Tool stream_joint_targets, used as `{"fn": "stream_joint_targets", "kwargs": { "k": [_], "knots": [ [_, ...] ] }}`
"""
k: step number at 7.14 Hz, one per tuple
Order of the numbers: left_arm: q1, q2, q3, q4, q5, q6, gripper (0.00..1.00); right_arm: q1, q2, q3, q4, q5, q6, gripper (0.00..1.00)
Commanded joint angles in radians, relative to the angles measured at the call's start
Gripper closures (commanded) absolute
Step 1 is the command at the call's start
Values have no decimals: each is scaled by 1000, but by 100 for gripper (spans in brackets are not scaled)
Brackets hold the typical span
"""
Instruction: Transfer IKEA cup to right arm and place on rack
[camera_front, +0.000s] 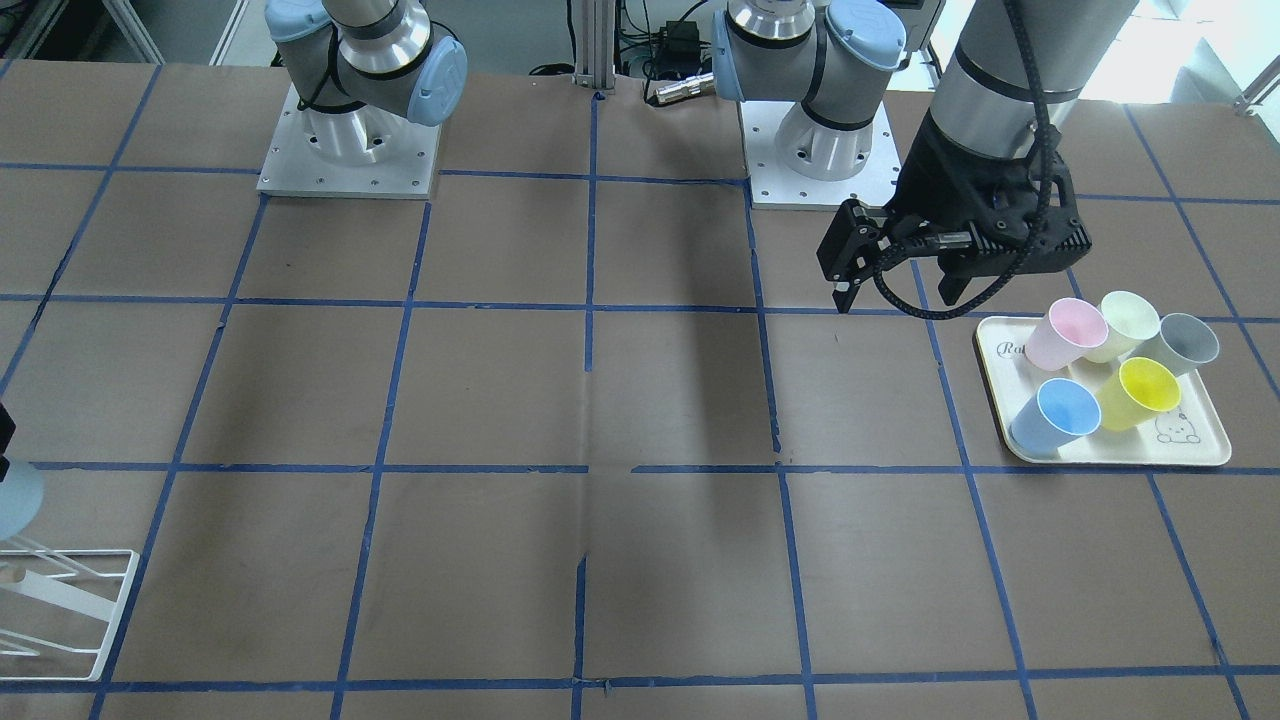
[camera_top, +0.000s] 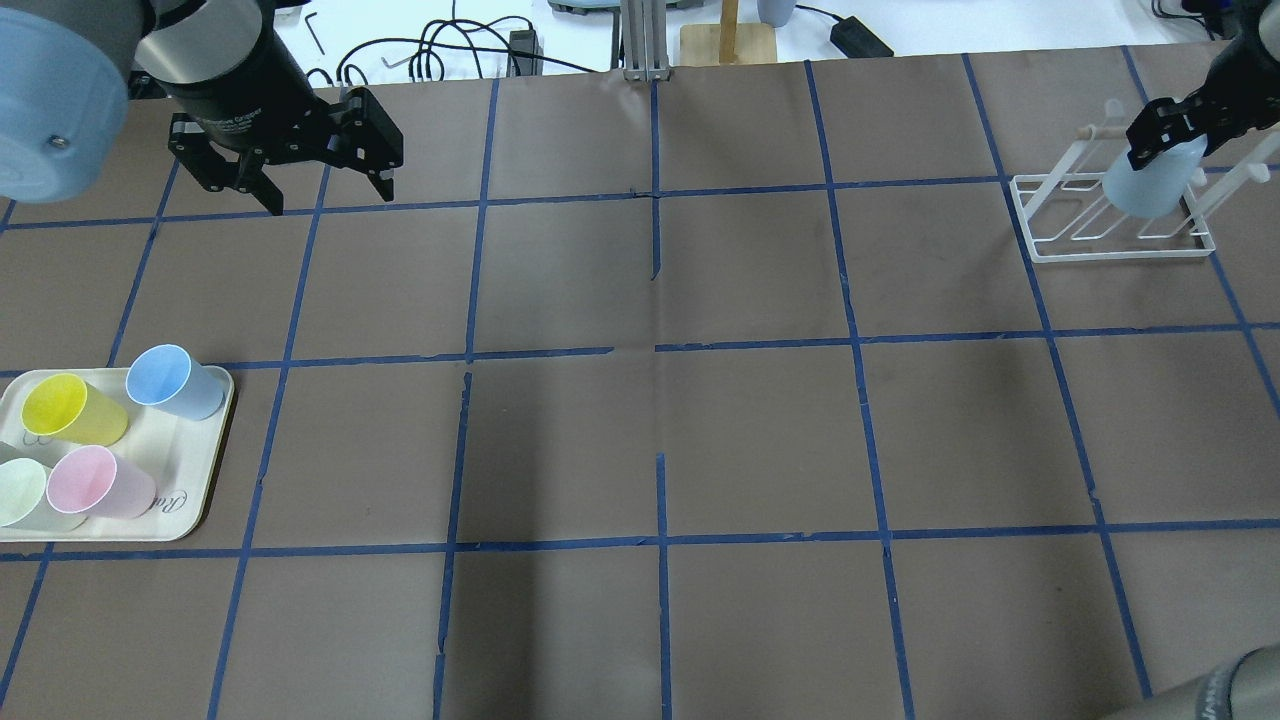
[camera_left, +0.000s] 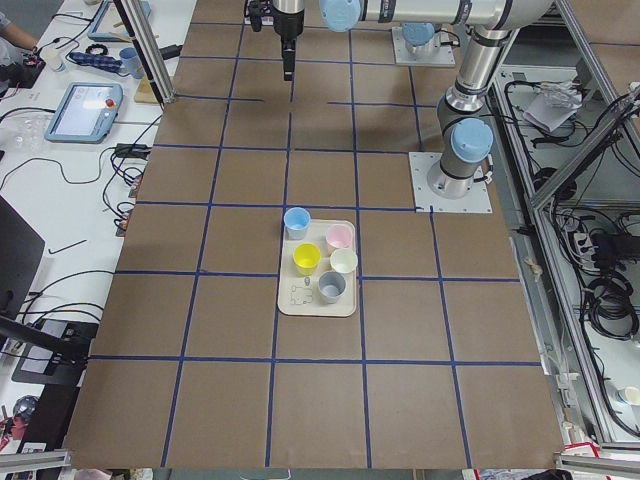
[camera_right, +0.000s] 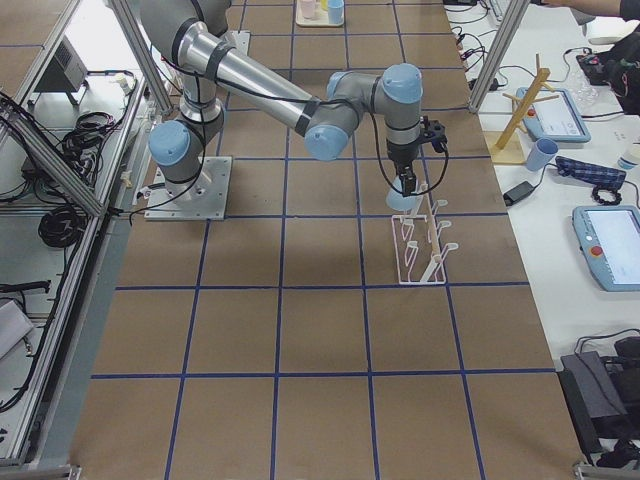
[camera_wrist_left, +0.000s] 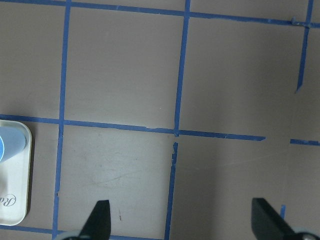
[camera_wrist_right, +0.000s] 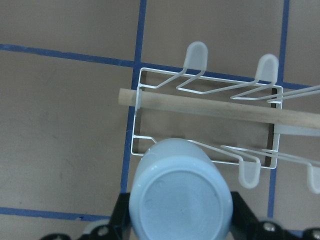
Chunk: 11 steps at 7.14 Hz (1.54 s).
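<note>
The pale icy blue IKEA cup (camera_top: 1150, 185) hangs upside down, mouth down, in my right gripper (camera_top: 1175, 140), which is shut on it. It is over the white wire rack (camera_top: 1110, 245) at the far right of the table. In the right wrist view the cup's base (camera_wrist_right: 180, 200) covers the rack's near edge (camera_wrist_right: 137, 125), beside the wooden bar (camera_wrist_right: 210, 107). I cannot tell whether the cup touches a peg. My left gripper (camera_top: 330, 197) is open and empty, raised over the far left of the table, and also shows in the left wrist view (camera_wrist_left: 182, 220).
A cream tray (camera_top: 190, 500) at the left edge holds a sky-blue cup (camera_top: 175, 380), a yellow cup (camera_top: 70, 410), a pink cup (camera_top: 95, 482) and a pale green cup (camera_top: 22, 492). A grey cup (camera_front: 1185, 342) shows in the front view. Blue tape lines grid the brown table.
</note>
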Motion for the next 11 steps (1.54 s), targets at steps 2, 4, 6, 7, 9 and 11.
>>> {"fn": "stream_joint_targets", "kwargs": {
  "k": [2,4,6,7,9,11],
  "knots": [
    [4,2,-5,0,-32,1,0,-2,34,-2,-9,1,-1,65],
    [1,8,-3,0,-17,0,0,-2,62,-3,-29,1,-1,65],
    [1,12,-9,1,-18,0,0,-5,96,-3,-49,1,0,65],
    [4,12,-14,1,-20,0,0,-8,97,-2,-50,1,0,65],
    [4,12,-11,1,-18,0,0,-8,108,-2,-52,13,0,59],
    [14,17,-2,0,-18,11,0,-8,111,-2,-52,15,8,12]
  ]
}}
